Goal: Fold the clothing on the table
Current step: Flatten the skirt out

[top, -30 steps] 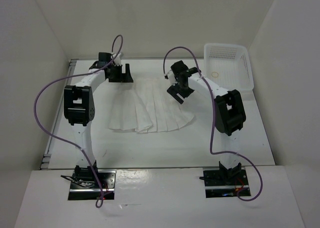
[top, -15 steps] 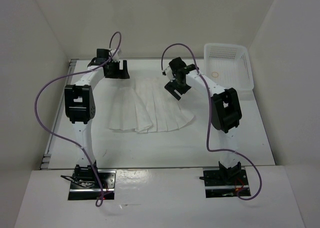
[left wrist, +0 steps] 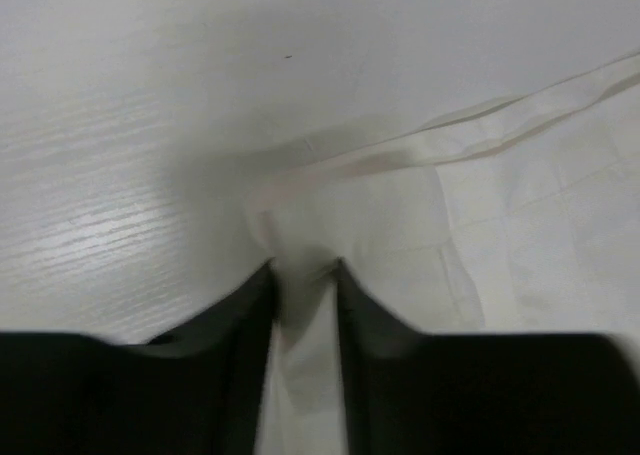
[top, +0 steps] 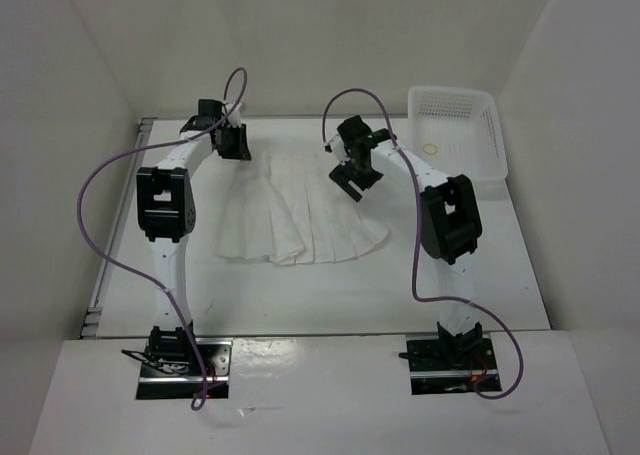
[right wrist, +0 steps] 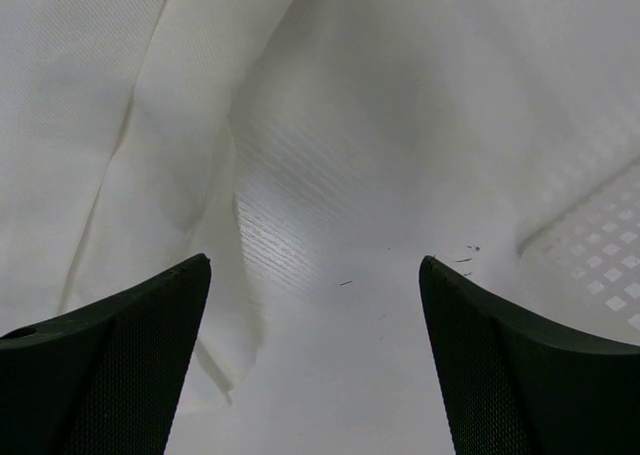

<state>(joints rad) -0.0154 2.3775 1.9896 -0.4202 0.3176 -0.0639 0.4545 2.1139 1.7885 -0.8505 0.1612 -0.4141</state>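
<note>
The clothing [top: 300,210], a white pleated skirt-like garment, lies flat on the table [top: 400,285], its narrow waist toward the back. My left gripper [top: 232,143] is down at the waist's left corner. In the left wrist view its dark fingers [left wrist: 250,315] pinch a bunched tuck of the clothing [left wrist: 370,205] between them, so my left gripper [left wrist: 302,267] is shut on the fabric. My right gripper [top: 352,180] hovers open over the garment's upper right edge. In the right wrist view my right gripper [right wrist: 315,265] has bare table between its fingers, with the clothing [right wrist: 120,105] to their left.
A white plastic mesh basket [top: 455,125] stands at the back right corner with a small round thing [top: 430,148] in it. White walls close in the table on three sides. A metal rail [top: 120,225] runs along the left edge.
My left gripper has closed from wide open onto the garment's waist corner. My right gripper shifted slightly toward the back one second ago and has since held still, open.
</note>
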